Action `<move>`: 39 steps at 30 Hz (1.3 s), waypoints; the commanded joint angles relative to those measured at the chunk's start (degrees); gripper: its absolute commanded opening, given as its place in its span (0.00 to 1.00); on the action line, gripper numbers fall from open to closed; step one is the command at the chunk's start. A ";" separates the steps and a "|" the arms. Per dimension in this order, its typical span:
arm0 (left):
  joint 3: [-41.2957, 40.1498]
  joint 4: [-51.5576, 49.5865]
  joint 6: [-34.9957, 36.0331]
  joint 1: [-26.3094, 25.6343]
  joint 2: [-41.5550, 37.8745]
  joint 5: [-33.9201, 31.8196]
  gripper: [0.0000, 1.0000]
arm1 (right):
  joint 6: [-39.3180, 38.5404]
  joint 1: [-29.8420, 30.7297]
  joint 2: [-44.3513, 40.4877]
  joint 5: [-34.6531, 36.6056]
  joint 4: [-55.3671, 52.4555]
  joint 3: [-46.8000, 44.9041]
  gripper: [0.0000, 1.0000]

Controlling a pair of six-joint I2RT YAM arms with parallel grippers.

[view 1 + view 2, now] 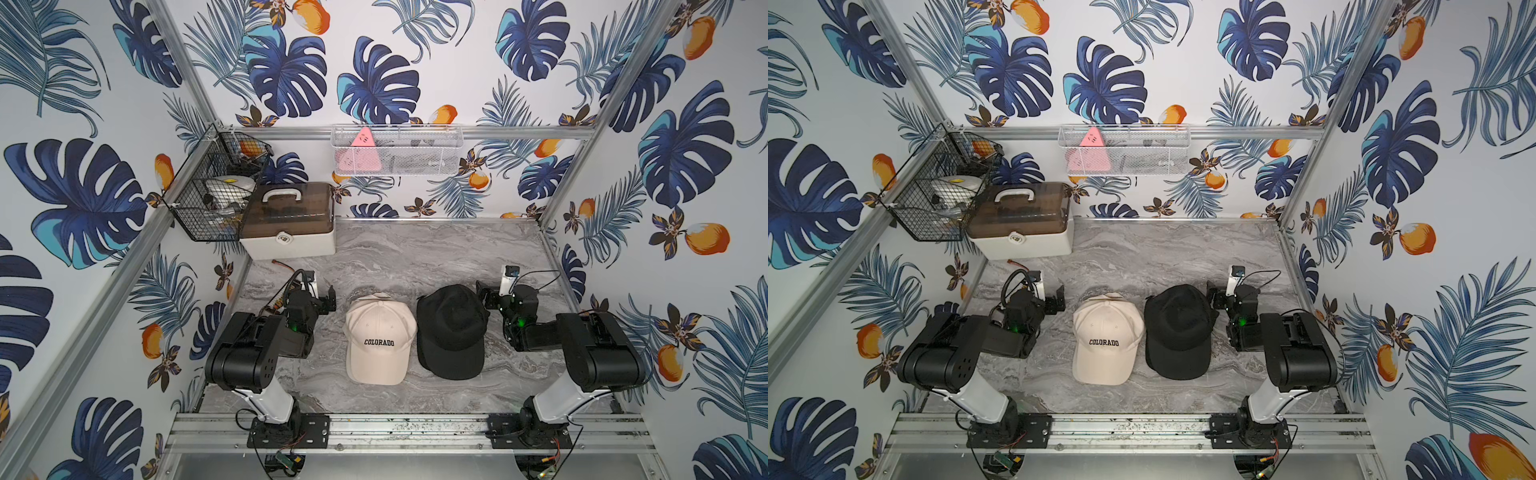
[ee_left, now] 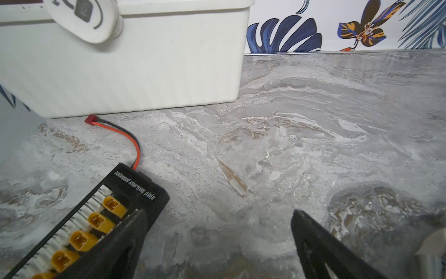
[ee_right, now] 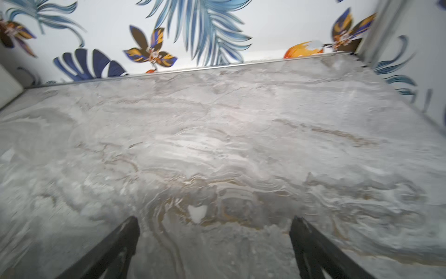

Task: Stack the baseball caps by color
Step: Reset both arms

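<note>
Two piles of baseball caps lie side by side at the middle of the marble table in both top views. The cream cap (image 1: pixel 380 336) (image 1: pixel 1106 338) with black "COLORADO" lettering is on the left, brim toward the front. A cream edge shows behind its crown. The plain black cap (image 1: pixel 451 332) (image 1: pixel 1179 332) is to its right. My left gripper (image 1: pixel 328 301) (image 2: pixel 218 212) stands open just left of the cream cap, holding nothing. My right gripper (image 1: pixel 484 295) (image 3: pixel 214 218) stands open just right of the black cap, also holding nothing. Neither wrist view shows a cap clearly.
A white storage box (image 1: pixel 289 220) (image 2: pixel 144 72) with a brown lid stands at the back left. A black wire basket (image 1: pixel 212 187) hangs beside it and a white mesh basket (image 1: pixel 397 149) is on the back wall. A black charging plate (image 2: pixel 96 222) with a red-black lead lies under the left gripper.
</note>
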 commanded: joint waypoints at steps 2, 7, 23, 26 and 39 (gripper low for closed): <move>0.42 -0.34 1.49 -0.13 0.04 1.96 0.99 | -1.62 0.02 0.53 -0.62 -0.78 0.16 1.00; 0.42 -0.10 1.48 -0.12 0.16 1.94 0.99 | -1.68 0.02 0.34 -0.76 -1.81 0.36 1.00; 0.46 -0.06 1.43 -0.13 0.16 1.92 0.99 | 0.61 1.25 -0.93 8.58 7.72 -5.40 1.00; 0.47 -0.23 1.49 -0.13 0.05 1.93 0.99 | 2.75 1.18 1.48 12.05 33.07 -18.21 1.00; 0.45 -0.21 1.50 -0.13 0.07 1.88 0.99 | -1.61 4.33 0.63 11.79 -0.15 -0.15 1.00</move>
